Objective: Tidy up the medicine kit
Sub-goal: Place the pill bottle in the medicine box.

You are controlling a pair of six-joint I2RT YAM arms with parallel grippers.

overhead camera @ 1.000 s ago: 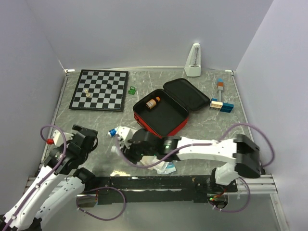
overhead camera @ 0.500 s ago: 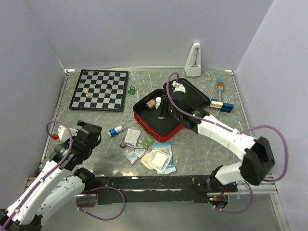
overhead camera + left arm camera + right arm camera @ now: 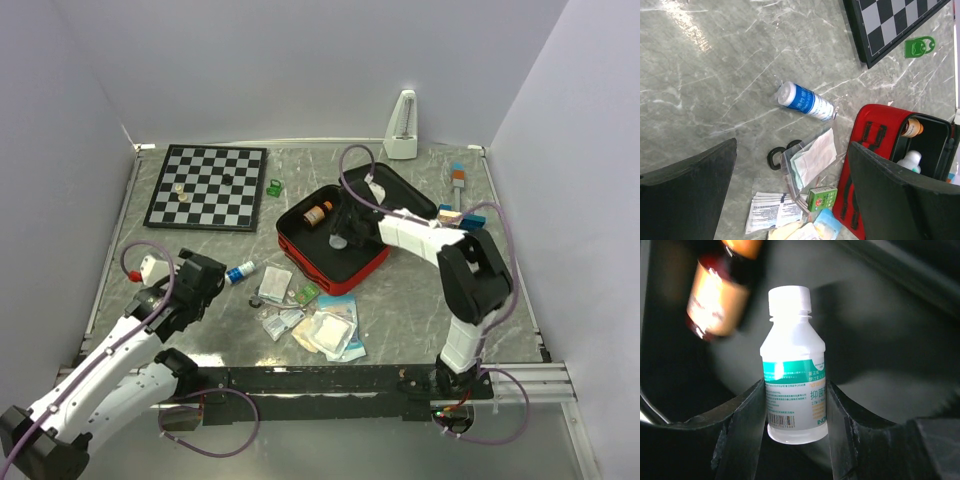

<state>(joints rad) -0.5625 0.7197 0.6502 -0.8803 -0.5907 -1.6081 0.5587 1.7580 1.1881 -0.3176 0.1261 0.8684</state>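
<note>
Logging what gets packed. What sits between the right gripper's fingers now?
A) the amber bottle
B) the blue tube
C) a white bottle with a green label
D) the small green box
C: in the right wrist view the right gripper clamps the white bottle by its sides, over the black lining of the case; the amber bottle lies beside it.
</note>
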